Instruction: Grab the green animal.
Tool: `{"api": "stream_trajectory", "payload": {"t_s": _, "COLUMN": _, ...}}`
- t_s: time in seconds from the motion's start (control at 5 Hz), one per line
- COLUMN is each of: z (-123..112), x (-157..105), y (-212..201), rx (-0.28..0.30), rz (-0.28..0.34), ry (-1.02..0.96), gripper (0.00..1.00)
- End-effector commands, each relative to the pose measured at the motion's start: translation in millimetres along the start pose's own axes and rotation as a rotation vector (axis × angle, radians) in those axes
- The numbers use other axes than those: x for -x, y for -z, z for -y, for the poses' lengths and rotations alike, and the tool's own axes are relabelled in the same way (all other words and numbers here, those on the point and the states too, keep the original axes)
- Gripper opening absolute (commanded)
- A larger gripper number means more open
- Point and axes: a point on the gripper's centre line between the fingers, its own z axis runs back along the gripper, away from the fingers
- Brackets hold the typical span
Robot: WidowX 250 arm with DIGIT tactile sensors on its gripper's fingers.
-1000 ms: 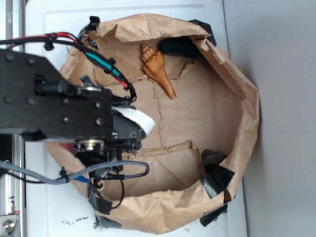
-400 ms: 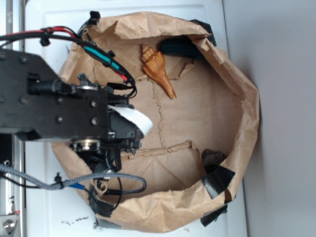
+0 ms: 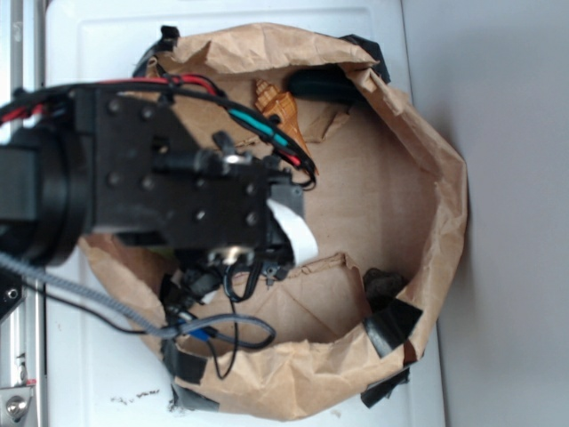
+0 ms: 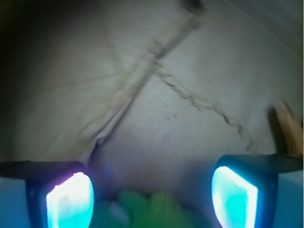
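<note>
Between the two glowing fingertips [image 4: 69,202] at the bottom of the wrist view sits a blurred patch of green, the green animal [image 4: 149,209]. It lies low in the gap of the hand [image 4: 152,199], cut off by the lower edge of the picture, and its head and eye cannot be made out. The fingers stand well apart, one at each side of the toy, and neither pad visibly touches it. Whether the toy rests on the paper or is lifted cannot be told from this view.

Beyond the fingers stretches the creased brown paper floor of the paper bag [image 3: 427,205], with a raised fold and a thin ragged crack running across it. At the right edge of the wrist view an orange-brown sliver of the seashell [image 4: 287,128] shows, apart from the toy.

Seen from the exterior camera, the black arm [image 3: 169,178] reaches from the left over the opened bag, its red, green and black cables [image 3: 258,133] looping across its top and a white strip hanging at its front. The arm hides the toy entirely here. The seashell [image 3: 276,105] peeks out just past the arm's upper edge, near the bag's far wall. A small dark lump [image 3: 384,283] lies by the bag's right wall, beside patches of black tape [image 3: 396,325]. The bag rests on a white surface [image 3: 89,36].
</note>
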Motion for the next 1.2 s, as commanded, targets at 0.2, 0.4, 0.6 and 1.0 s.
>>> {"api": "stream_trajectory", "payload": {"t_s": 0.2, "z": -5, "x": -4, "y": -8, "rx": -0.023, "rz": 0.030, "ry": -0.007, "gripper": 1.00}}
{"api": "stream_trajectory", "payload": {"t_s": 0.4, "z": -11, "x": 0, "y": -7, "rx": -0.026, "rz": 0.034, "ry": 0.154, "gripper": 1.00}}
{"api": "stream_trajectory", "payload": {"t_s": 0.6, "z": -5, "x": 8, "y": -8, "rx": -0.042, "rz": 0.060, "ry": 0.202, "gripper": 1.00}}
{"api": "stream_trajectory", "payload": {"t_s": 1.0, "z": -23, "x": 30, "y": -19, "rx": -0.046, "rz": 0.077, "ry": 0.293, "gripper": 1.00}}
